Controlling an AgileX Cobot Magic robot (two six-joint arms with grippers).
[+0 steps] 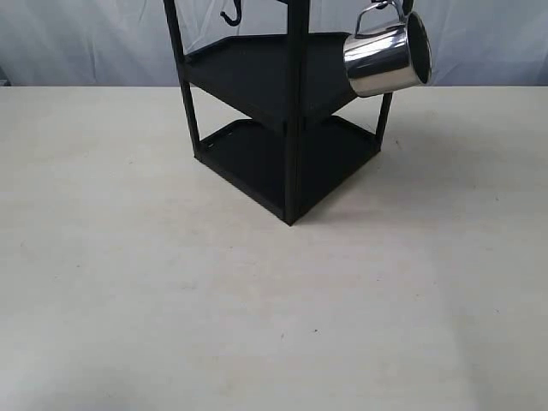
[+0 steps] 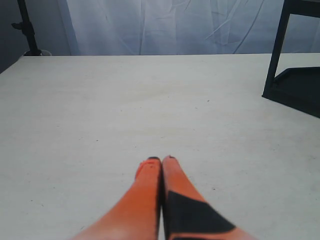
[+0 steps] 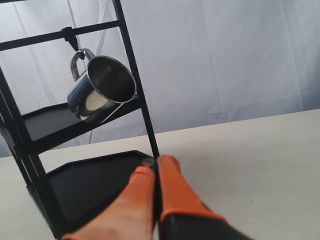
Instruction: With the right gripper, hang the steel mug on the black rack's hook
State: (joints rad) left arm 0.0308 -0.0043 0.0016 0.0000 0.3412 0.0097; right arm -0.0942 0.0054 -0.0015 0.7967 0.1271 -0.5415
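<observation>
- I see the steel mug (image 1: 387, 58) hanging by its looped handle from a hook high on the black rack (image 1: 282, 120), on the rack's right side in the exterior view. It tilts, mouth turned outward and up, with the body clear of the table (image 1: 257, 300).
- From the right wrist camera, the steel mug (image 3: 101, 90) hangs off a small hook on the rack's thin top crossbar, beside an upright post. Its open mouth faces this camera and I can see the dull inside.
- Nothing grips the mug; it hangs by the handle alone.
- The black rack (image 3: 75, 185) stands upright on the table, with two flat angular tiers showing. Another curved hook (image 1: 229, 14) near its top left holds nothing.
- My right gripper (image 3: 154, 163) is clenched, its orange fingers pressed together with nothing between them. It sits below the mug and apart from it, fingertips just in front of the lower tier's edge.
- My left gripper (image 2: 161, 161) is likewise clenched on nothing, fingers together low over bare table. The rack's corner (image 2: 295, 85) shows well off to one side.
- Neither gripper appears in the exterior view.
- A pale, creased curtain (image 1: 479, 38) hangs behind the table.
</observation>
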